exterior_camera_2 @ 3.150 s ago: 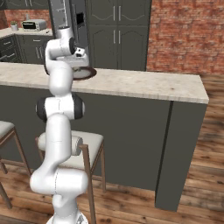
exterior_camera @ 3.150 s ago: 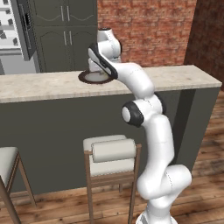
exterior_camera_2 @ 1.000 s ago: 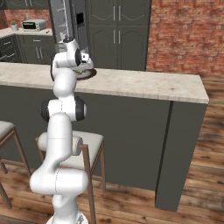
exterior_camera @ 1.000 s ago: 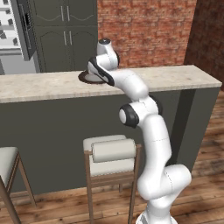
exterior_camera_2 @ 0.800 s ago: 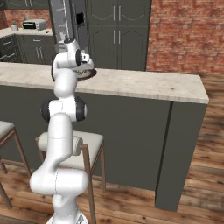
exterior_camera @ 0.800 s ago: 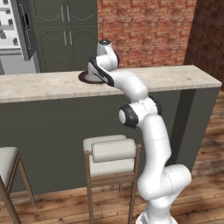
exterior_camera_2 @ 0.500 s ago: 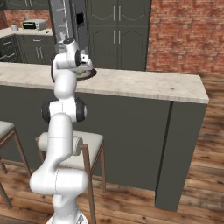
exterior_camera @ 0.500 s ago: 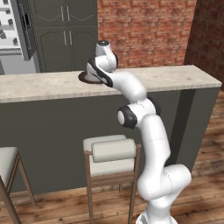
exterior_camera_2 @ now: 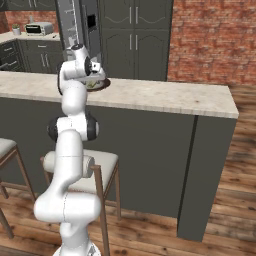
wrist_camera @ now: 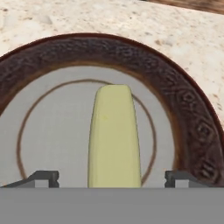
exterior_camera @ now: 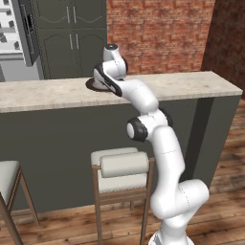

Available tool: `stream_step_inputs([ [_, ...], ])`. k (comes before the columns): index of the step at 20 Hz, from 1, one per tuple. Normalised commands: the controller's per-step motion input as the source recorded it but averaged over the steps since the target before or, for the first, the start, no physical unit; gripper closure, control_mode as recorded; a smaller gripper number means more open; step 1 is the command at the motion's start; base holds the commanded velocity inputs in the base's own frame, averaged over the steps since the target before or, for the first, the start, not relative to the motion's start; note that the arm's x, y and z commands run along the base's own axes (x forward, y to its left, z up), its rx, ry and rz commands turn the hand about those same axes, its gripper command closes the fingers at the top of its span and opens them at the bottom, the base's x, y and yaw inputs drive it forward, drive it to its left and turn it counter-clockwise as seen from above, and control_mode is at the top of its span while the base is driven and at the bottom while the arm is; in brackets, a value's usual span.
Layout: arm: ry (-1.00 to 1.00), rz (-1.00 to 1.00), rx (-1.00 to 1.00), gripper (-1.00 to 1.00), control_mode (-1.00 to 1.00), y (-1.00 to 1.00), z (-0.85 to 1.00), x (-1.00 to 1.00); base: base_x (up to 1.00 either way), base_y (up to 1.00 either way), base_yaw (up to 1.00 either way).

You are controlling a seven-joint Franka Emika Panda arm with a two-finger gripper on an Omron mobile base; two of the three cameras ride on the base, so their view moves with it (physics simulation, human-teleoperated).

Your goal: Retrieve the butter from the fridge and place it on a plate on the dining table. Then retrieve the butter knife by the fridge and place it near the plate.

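Observation:
The butter (wrist_camera: 114, 135), a pale yellow block, lies on the grey centre of the plate (wrist_camera: 183, 113), which has a dark brown rim. My gripper (wrist_camera: 112, 178) hangs just over the plate and is open. Its fingertips (wrist_camera: 43, 177) stand wide on either side of the butter with a gap on each side. The plate (exterior_camera: 92, 86) rests on the beige stone top of the dining table (exterior_camera: 191, 83). From the right, the plate (exterior_camera_2: 101, 84) peeks out beside the hand. The fridge (exterior_camera_2: 80, 25) stands behind with its door open. The butter knife is out of view.
Stools (exterior_camera: 119, 165) (exterior_camera_2: 85, 165) stand in front of the dining table's dark front. Dark-grey cabinets (exterior_camera: 72, 33) and a brick wall (exterior_camera: 158, 33) lie beyond it. A second counter with a toaster (exterior_camera_2: 40, 28) is at the far left.
The jaws have spread wide and let go of the butter, which now lies on the plate. The arm has hardly moved.

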Motion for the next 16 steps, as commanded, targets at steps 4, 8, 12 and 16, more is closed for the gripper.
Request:
stream_step_inputs([
  [4,-0.01,0.0,0.0,-1.0,-1.0,-0.01,0.0,-0.15,0.0,0.0,0.0],
  [8,-0.09,0.0,0.0,-1.0,-1.0,-0.06,0.0,-0.81,0.0,0.0,0.0],
  [12,-0.23,0.0,0.0,-1.0,-1.0,-0.14,0.0,-1.0,0.0,0.0,0.0],
  [16,-0.25,0.0,0.0,-1.0,-1.0,-0.26,-0.18,-1.0,0.0,0.0,0.0],
])
